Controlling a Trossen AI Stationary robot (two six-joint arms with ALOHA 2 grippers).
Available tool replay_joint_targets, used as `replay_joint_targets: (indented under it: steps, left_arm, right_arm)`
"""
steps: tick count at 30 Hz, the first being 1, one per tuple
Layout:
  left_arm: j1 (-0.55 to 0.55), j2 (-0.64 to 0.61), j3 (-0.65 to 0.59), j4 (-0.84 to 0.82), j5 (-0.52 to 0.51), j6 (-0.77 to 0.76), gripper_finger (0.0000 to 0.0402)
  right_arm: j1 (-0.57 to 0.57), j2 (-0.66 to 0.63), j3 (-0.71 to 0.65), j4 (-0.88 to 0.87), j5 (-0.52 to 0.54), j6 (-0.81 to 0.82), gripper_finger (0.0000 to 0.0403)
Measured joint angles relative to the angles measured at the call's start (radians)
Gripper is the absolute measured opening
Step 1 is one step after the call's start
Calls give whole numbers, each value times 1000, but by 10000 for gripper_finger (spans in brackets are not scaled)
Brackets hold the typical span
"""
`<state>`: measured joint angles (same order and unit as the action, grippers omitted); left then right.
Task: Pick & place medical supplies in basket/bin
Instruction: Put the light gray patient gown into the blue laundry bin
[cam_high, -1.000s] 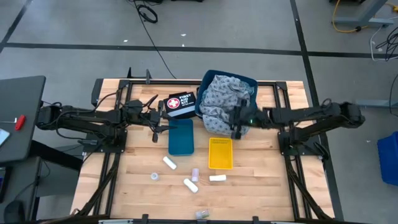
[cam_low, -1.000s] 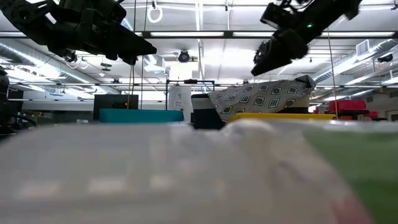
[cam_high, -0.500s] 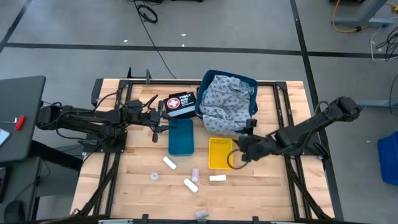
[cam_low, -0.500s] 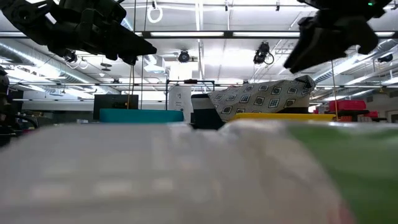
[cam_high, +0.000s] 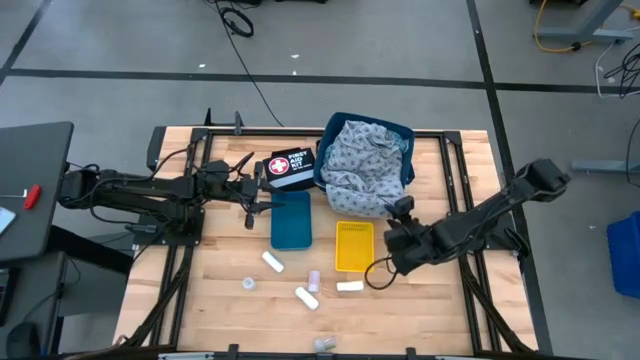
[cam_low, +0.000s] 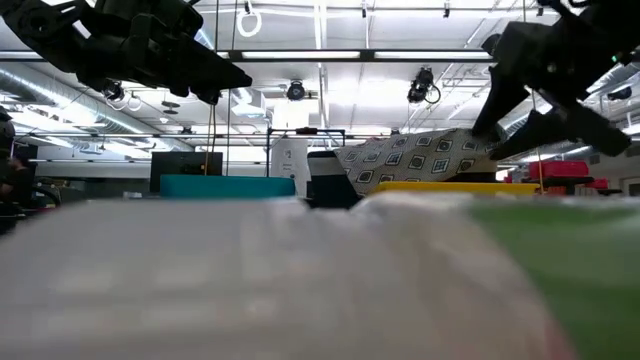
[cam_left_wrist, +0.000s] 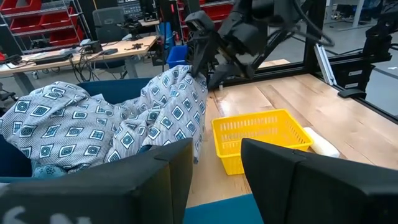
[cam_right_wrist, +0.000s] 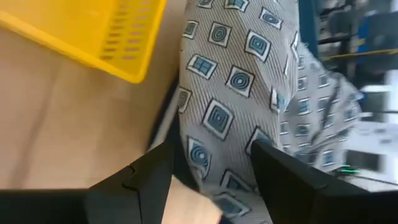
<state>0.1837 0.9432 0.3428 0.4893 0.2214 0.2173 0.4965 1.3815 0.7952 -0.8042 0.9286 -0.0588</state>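
A grey patterned cloth (cam_high: 362, 165) fills the blue bin (cam_high: 400, 130) and hangs over its near rim; the cloth (cam_right_wrist: 249, 68) also fills the right wrist view. White gauze rolls (cam_high: 272, 262), (cam_high: 307, 297), (cam_high: 350, 286), a tape ring (cam_high: 249, 283) and a pale packet (cam_high: 314, 278) lie on the wood near the front. My right gripper (cam_high: 388, 260) is part open at the cloth's near-right edge. My left gripper (cam_high: 250, 196) waits open left of the teal tray (cam_high: 291, 220).
A black pouch with a red-and-white cross label (cam_high: 288, 168) lies left of the blue bin. The yellow basket (cam_left_wrist: 261, 134) stands between the bin and the loose supplies. Bare wood lies right of the basket and along the near edge. Metal frame rails border the table.
My right gripper has come down from above the cloth and swung around, ending at the cloth's near-right edge. The cloth has stayed draped over the bin. My left arm has kept still.
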Motion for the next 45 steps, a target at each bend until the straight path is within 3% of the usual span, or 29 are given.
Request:
replay_joint_targets:
  steps: [6, 9, 12, 19, 27, 37, 40, 45]
  left_arm:
    - [0, 0, 0, 0, 0, 2, 142]
    - [0, 0, 0, 0, 0, 0, 142]
    - [0, 0, 0, 0, 0, 0, 142]
    - [0, 0, 0, 0, 0, 0, 142]
    - [0, 0, 0, 0, 0, -1, 142]
    - [0, 0, 0, 0, 23, -12, 142]
    - [0, 0, 0, 1, 23, -12, 142]
    - [0, 0, 0, 0, 23, -12, 142]
  right_arm:
    - [0, 69, 0, -11, 107, -44, 220]
    - [1, 86, 0, -6, 141, -44, 200]
    - [7, 87, 0, 16, 146, -44, 157]
    - [26, 86, 60, 25, 149, -36, 13]
    - [1, 86, 168, 26, 195, 1, 4]
    - [-250, 85, 200, 33, 309, 25, 2]
    - [-336, 85, 200, 43, 248, 21, 1]
    - [-480, 85, 167, 129, -4, 6, 1]
